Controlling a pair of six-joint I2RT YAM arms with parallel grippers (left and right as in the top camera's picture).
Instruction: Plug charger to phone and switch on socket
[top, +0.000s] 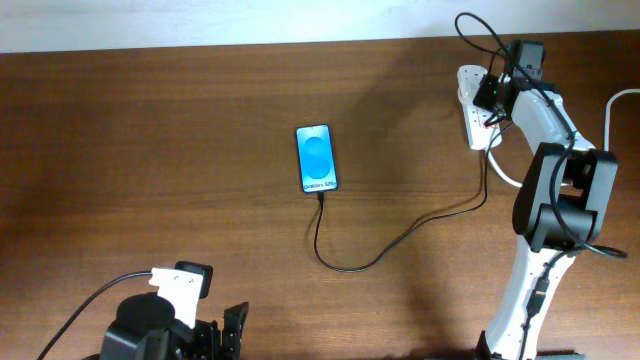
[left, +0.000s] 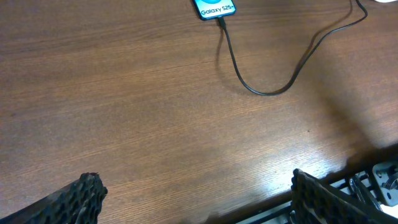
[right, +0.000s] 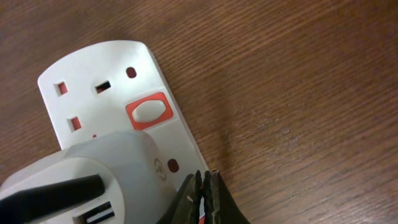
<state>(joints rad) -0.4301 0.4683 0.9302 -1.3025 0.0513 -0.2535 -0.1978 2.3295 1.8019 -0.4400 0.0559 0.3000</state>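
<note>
The phone (top: 317, 158) lies flat mid-table, blue screen up; its lower edge also shows in the left wrist view (left: 214, 9). The charger cable (top: 400, 238) runs from the phone's bottom edge in a loop to the right, up to the socket (top: 470, 112); it also shows in the left wrist view (left: 261, 90). In the right wrist view the socket (right: 112, 93) is white with a red-framed switch (right: 148, 111) and a grey adapter (right: 81, 180) plugged in. My right gripper (right: 204, 180) is shut, its tips on the socket's edge beside the adapter. My left gripper (left: 196, 193) is open and empty at the front edge.
A thick white cord (top: 615, 110) leaves the socket area at the far right. The table's front edge (left: 348, 177) runs just under the left gripper, with metal framing beyond it.
</note>
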